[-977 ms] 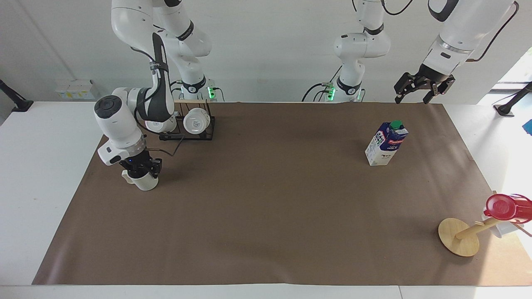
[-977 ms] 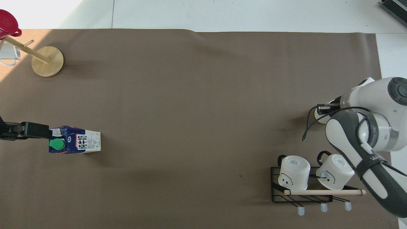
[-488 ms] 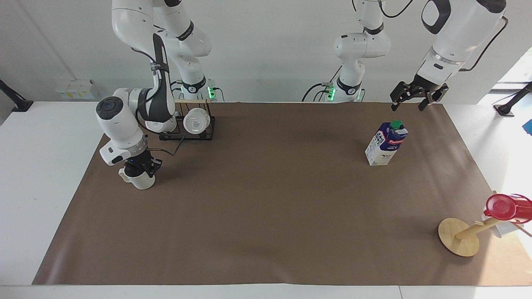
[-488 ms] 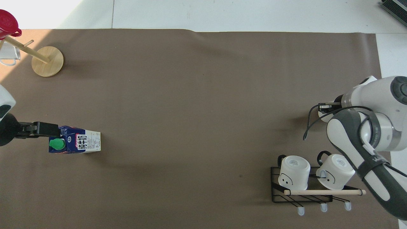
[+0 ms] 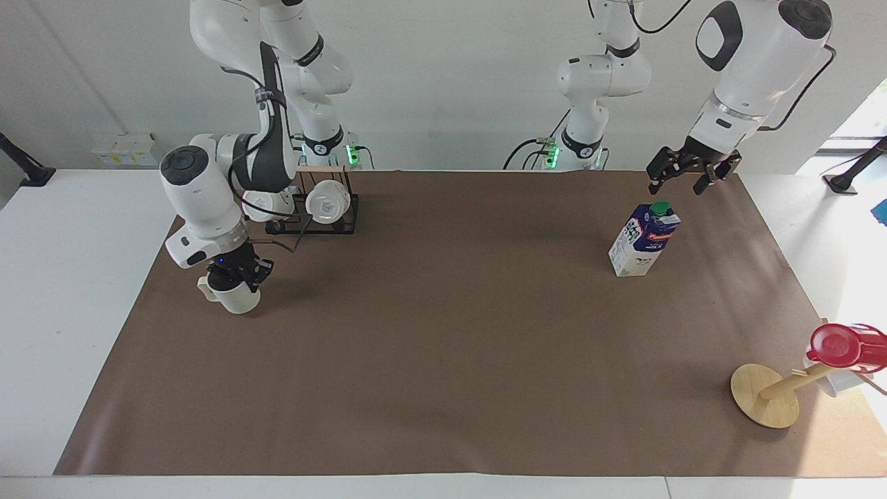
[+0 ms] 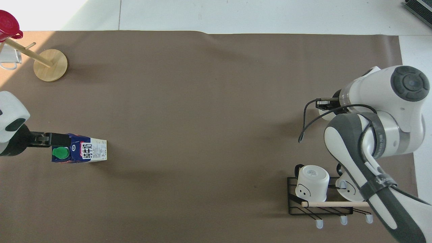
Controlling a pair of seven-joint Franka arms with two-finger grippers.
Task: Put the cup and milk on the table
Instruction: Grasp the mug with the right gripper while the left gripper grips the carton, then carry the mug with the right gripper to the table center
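Right gripper point(image 5: 232, 276) at the cup point(image 5: 235, 299), jaws clamped on its rim; whether the cream mug's base touches the brown sheet point(image 5: 443, 333) or hangs just clear of it, cannot tell. It is toward the right arm's end of the table point(image 5: 69, 277), handle pointing that way too, and farther from the robots than the black wire rack point(image 5: 315, 215) with its two white mugs point(image 5: 327, 201). Milk point(image 5: 644, 239) stands upright on the sheet toward the left arm's end, green cap on top, nothing touching it. Left gripper point(image 5: 686, 173) raised in the air above the sheet just beside the carton, jaws apart, holding nothing. Wooden mug stand point(image 5: 766, 395) with red cup point(image 5: 842, 345) farther out near the sheet's corner
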